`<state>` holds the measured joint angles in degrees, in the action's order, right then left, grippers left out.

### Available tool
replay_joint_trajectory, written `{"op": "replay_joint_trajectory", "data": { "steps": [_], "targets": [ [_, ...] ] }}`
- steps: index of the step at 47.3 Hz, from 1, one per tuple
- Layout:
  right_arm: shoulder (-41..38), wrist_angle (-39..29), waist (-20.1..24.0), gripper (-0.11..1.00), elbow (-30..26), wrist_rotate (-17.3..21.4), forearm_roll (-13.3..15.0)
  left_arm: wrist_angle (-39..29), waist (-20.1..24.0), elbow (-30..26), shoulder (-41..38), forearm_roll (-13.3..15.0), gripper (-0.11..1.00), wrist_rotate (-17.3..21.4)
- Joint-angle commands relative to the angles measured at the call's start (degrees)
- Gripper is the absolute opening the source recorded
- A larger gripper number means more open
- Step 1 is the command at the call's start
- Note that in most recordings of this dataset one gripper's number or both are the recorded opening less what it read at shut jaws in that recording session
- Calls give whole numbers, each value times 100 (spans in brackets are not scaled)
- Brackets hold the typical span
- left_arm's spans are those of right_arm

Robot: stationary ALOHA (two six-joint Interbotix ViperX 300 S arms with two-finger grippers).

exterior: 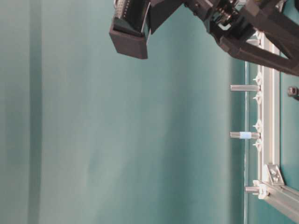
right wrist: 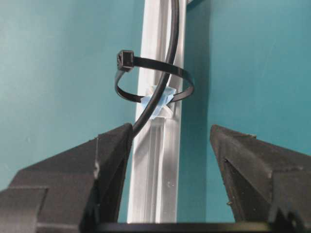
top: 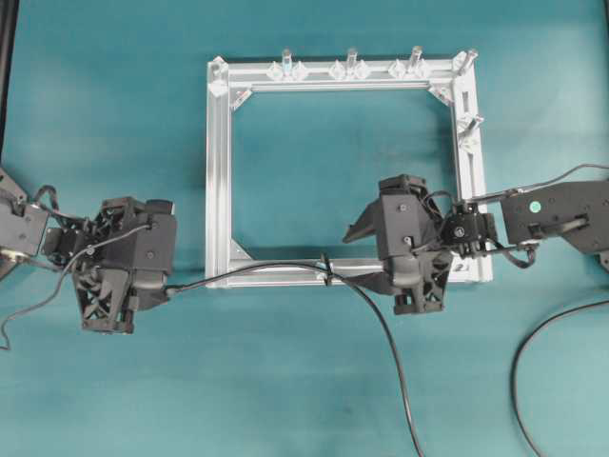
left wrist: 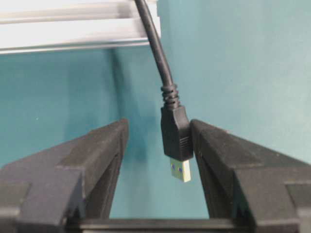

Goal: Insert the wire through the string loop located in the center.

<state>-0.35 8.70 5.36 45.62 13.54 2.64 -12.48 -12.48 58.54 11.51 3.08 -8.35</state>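
Black wire already runs through the string loop on the aluminium frame

At left, the left gripper [left wrist: 158,145] stands parted, the wire's [left wrist: 158,53] plug touching only 1 finger, not clamped; mid-frame, the wire passes through the string loop [right wrist: 154,82] on the near rail [right wrist: 158,165]; at right, the right gripper [right wrist: 170,145] hangs wide apart, holding nothing

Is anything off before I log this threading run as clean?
Nothing stands out. The wire already runs through the string loop on the frame rail. Its plug sits between the left gripper fingers, which are parted. The right gripper is open, holding nothing.
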Motion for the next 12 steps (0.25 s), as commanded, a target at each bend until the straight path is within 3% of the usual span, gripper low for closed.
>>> {"op": "replay_joint_trajectory", "data": {
  "steps": [1, 12],
  "targets": [
    [149, 26, 18, 67, -35, 0, 0, -9, 26, -105, 176, -18, 54, -26],
    [149, 26, 18, 67, -35, 0, 0, -308, 220, -79, 782, -44, 54, -18]
  ]
}}
